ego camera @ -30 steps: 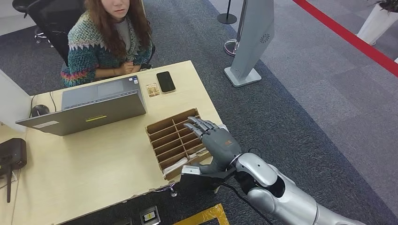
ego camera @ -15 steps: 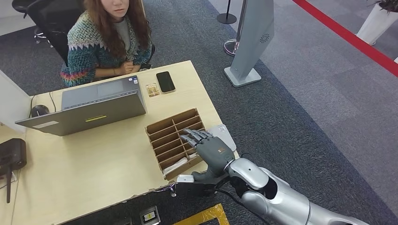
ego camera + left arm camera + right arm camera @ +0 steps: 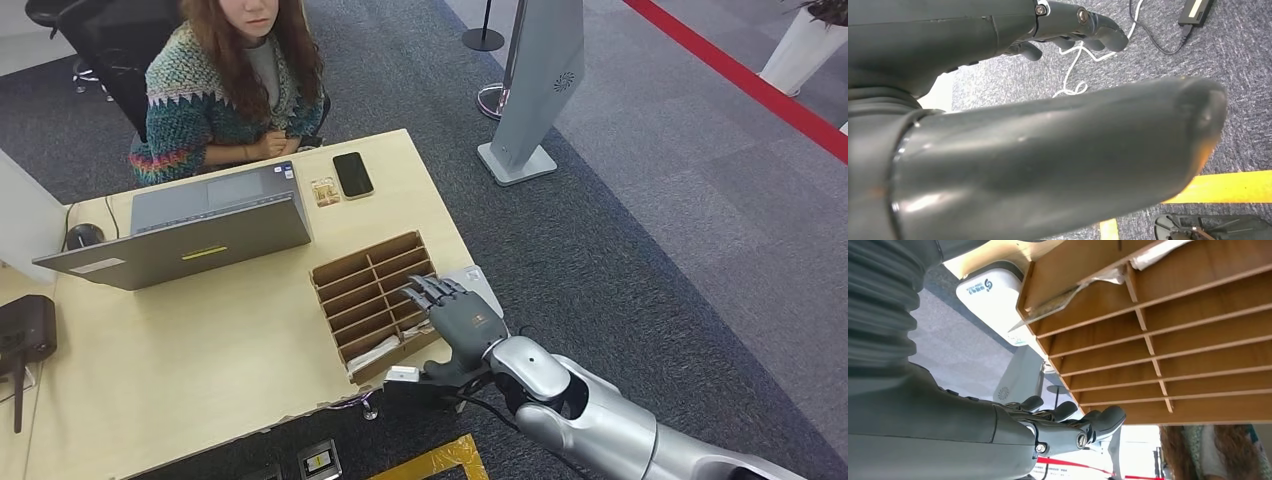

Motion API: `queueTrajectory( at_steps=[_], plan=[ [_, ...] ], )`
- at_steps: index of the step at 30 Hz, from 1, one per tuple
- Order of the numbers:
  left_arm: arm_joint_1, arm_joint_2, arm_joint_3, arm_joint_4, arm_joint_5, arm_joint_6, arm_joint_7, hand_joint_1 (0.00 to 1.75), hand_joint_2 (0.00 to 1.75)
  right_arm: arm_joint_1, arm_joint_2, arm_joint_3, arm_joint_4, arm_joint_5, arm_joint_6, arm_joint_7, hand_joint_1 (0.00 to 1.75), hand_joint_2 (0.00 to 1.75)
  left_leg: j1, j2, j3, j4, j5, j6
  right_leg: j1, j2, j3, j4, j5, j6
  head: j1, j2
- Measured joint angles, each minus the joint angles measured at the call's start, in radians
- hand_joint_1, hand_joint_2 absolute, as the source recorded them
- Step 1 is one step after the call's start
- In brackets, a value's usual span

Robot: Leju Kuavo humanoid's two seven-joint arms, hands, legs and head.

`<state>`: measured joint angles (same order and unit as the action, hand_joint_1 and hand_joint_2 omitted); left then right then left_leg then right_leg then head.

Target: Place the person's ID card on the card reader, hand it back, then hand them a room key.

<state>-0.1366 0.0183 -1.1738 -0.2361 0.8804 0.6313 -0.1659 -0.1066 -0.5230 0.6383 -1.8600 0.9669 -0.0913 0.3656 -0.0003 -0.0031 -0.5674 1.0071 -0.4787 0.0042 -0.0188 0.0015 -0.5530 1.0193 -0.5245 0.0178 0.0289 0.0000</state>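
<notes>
Right hand: The robot's right hand (image 3: pixel 462 322) hovered over the near right corner of the wooden card rack (image 3: pixel 372 293), fingers (image 3: pixel 1100 419) stretched out together and grasping nothing; the right wrist view showed them apart from the rack's slats.
Left hand: The left hand (image 3: pixel 1068 25) hung over grey carpet beside a white cable (image 3: pixel 1075 60), fingers loosely curled and apart, nothing in them.
Card rack: The slotted rack sat on the pale wooden desk (image 3: pixel 200 350) near its right edge, with white cards (image 3: pixel 375 352) lying in the nearest compartments.
Room key: White cards lay in the rack's nearest slots; whether they were the room keys could not be told.
Card reader: A white card reader (image 3: pixel 478 285) with a blue logo lay flat on the desk just beside the rack, at the desk's right edge, partly behind the right hand.
ID card: A small card (image 3: pixel 325 191) lay on the far side of the desk, just beside a black phone (image 3: pixel 353 174); whether it was the ID card could not be told.
Person: A person (image 3: pixel 225 85) in a patterned knit cardigan sat across the desk, hands together at its far edge.
Desk items: An open grey laptop (image 3: pixel 190 228) faced the person, with a mouse (image 3: pixel 84 235) beside it.
</notes>
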Motion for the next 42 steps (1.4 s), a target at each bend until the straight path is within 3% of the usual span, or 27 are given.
queueTrajectory(
  at_steps=[21,22,26,28,36,42],
  plan=[
    [0.001,0.0,0.0,0.0,0.0,0.003,0.0,0.0,0.0,-0.012,-0.01,0.011,0.086,-0.001,-0.068,-0.011,0.0,1.75,0.0,0.0,0.0,0.0,0.0,0.0,0.0,0.0,0.0,0.0,0.0,0.0,0.0,0.0],
    [0.001,0.0,0.0,0.0,0.0,0.003,0.0,0.0,0.0,-0.013,-0.01,0.011,0.089,-0.001,-0.068,-0.011,0.1,1.75,0.0,0.0,0.0,0.0,0.0,0.0,0.0,0.0,0.0,0.0,0.0,0.0,0.0,0.0],
    [0.002,0.0,0.0,0.0,0.0,0.003,0.0,0.0,0.0,-0.013,-0.009,0.012,0.098,-0.003,-0.069,-0.011,1.62,1.75,0.0,0.0,0.0,0.0,0.0,0.0,0.0,0.0,0.0,0.0,0.0,0.0,0.0,0.0],
    [0.002,0.0,0.0,0.0,0.0,0.003,0.0,0.0,0.0,-0.014,-0.008,0.012,0.102,-0.006,-0.07,-0.012,1.75,1.75,0.0,0.0,0.0,0.0,0.0,0.0,0.0,0.0,0.0,0.0,0.0,0.0,0.0,0.0],
    [0.003,0.0,0.0,0.0,0.003,0.003,0.0,0.0,0.0,-0.014,-0.008,0.012,0.113,-0.041,-0.069,-0.019,1.75,1.75,0.0,0.0,0.0,0.0,0.0,0.0,0.0,0.0,0.0,0.0,0.0,0.0,0.0,0.0],
    [0.004,0.0,0.0,0.0,0.004,0.005,0.0,0.0,0.0,-0.019,-0.008,0.012,0.114,-0.042,-0.069,-0.02,1.51,1.75,0.0,0.0,0.0,0.0,0.0,0.0,0.0,0.0,0.0,0.0,0.0,0.0,0.0,0.0]
  ],
)
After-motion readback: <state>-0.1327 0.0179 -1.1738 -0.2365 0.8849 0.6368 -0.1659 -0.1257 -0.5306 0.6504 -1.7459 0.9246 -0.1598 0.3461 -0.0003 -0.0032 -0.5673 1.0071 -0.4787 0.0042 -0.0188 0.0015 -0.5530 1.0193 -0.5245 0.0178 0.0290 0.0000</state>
